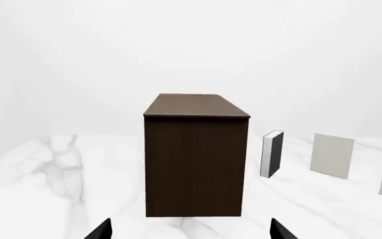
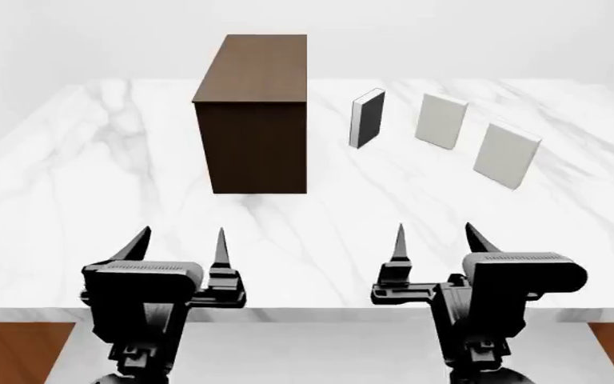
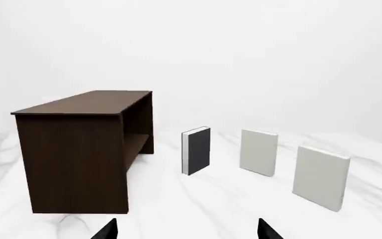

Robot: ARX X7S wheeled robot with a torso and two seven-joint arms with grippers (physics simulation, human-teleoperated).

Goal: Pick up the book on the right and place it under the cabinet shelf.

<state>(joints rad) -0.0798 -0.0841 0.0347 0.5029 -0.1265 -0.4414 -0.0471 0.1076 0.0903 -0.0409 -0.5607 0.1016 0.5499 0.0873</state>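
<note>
Both pincers wait open and empty, with the book far ahead.

The right pincer (image 2: 433,240) is wide open and holds nothing; so is the left pincer (image 2: 179,242). Both hang over the near edge of the worktop (image 2: 61,168), probably ready to start. From the right pincer, the book (image 2: 507,155) stands upright at about 1 o'clock, well apart. A second pale book (image 2: 440,121) and a black book (image 2: 367,118) stand further round at 12 o'clock. The cabinet (image 2: 253,112) is at 11 o'clock; its shelf (image 3: 137,142) shows on the open side facing the books.
</note>
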